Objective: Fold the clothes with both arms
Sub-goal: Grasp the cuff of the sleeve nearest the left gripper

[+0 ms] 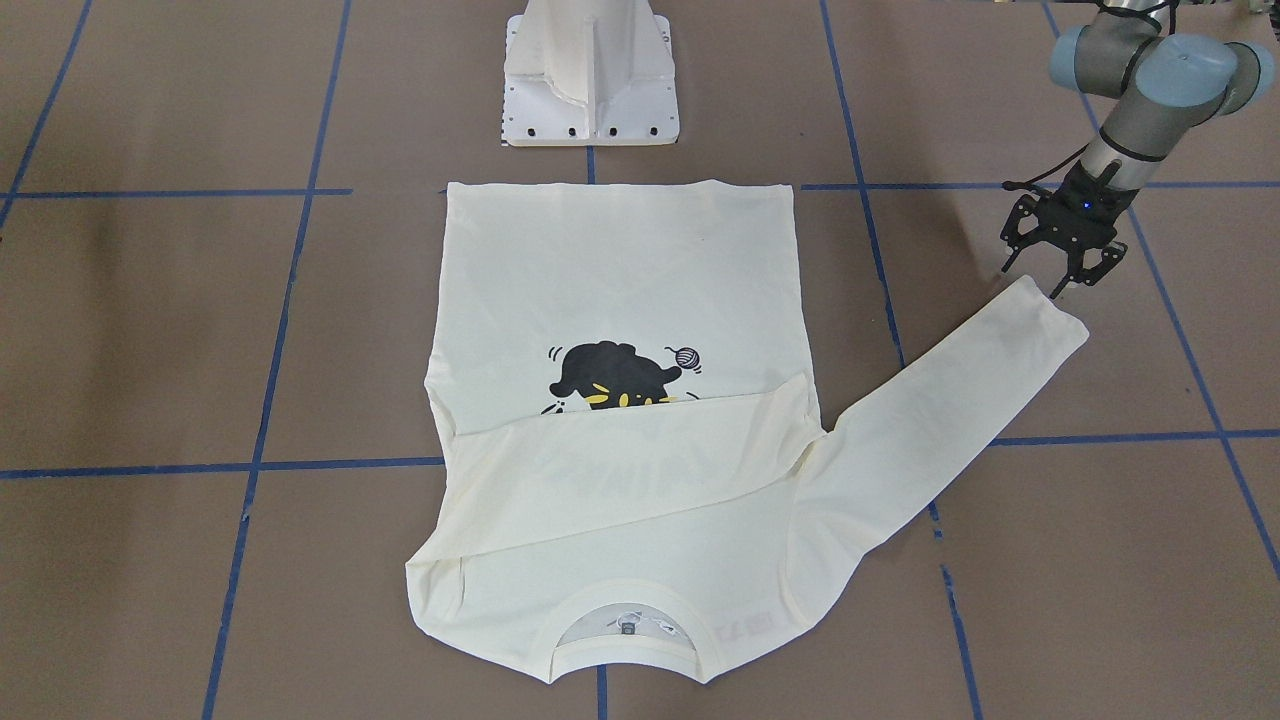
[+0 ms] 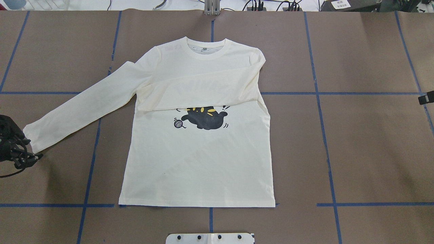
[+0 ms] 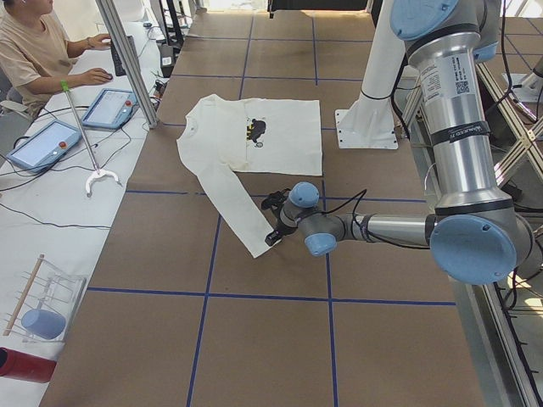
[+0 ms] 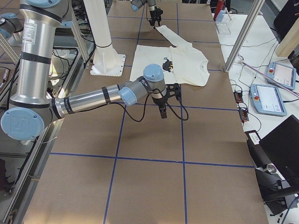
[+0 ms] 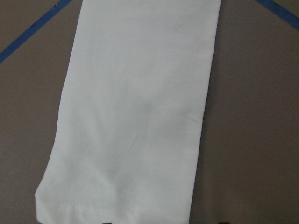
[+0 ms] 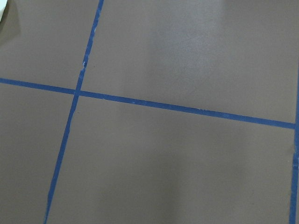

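The brown, blue-taped table (image 2: 373,152) is being covered mid-way by the shirt (image 2: 203,162), one sleeve folded across. The left gripper (image 1: 1045,272) is being held wide, empty, by the outstretched cuff (image 1: 1040,315); the right gripper is open.

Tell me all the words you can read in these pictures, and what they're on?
No text reads clearly.
Lettering on the shirt: only a faint shadow through the folded sleeve, unreadable.
The neck label: too small.
The sticker on the left arm: too small.
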Robot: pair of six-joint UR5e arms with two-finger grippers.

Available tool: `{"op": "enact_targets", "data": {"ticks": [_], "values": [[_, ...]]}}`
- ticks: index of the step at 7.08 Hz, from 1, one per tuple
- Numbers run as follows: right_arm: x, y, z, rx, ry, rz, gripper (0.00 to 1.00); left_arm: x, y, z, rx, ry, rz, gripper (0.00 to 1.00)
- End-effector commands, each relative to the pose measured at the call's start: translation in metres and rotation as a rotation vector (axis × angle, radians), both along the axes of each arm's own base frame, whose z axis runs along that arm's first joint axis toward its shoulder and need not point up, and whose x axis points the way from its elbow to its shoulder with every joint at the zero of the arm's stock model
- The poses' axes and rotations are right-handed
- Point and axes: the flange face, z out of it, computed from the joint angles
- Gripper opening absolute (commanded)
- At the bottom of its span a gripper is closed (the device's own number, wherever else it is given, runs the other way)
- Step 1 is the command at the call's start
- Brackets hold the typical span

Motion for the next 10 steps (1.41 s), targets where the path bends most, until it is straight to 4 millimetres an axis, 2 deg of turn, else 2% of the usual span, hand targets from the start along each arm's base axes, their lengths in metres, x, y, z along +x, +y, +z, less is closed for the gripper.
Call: {"op": "enact_targets", "data": {"ticks": [1, 2, 5, 6, 7, 8, 9, 10], "values": [[0.0, 0.0, 0.0, 0.001, 0.001, 0.001, 1.0, -0.001, -0.002, 0.001, 0.011, -0.013, -0.02, 0.36], [0.001, 0.0, 0.0, 0.001, 0.001, 0.002, 1.0, -0.001, -0.002, 0.0, 0.013, -0.013, -0.021, 0.02], [0.002, 0.001, 0.0, 0.001, 0.001, 0.004, 1.0, -0.001, -0.01, -0.009, 0.058, -0.02, -0.065, 0.0], [0.003, 0.001, 0.001, -0.002, 0.002, 0.006, 1.0, 0.001, -0.015, -0.028, 0.083, 0.008, -0.071, 0.0], [0.002, 0.001, 0.003, -0.005, 0.003, 0.005, 1.0, 0.001, -0.028, -0.06, 0.125, 0.054, -0.094, 0.0], [0.002, 0.001, 0.004, -0.006, 0.004, 0.003, 1.0, -0.003, -0.058, -0.096, 0.163, 0.095, -0.147, 0.0], [0.002, 0.001, 0.005, -0.008, 0.004, 0.003, 1.0, 0.011, -0.091, -0.144, 0.174, 0.107, -0.173, 0.0], [0.002, 0.001, 0.005, -0.009, 0.006, 0.004, 1.0, 0.03, -0.112, -0.209, 0.156, 0.104, -0.177, 0.0]]}}
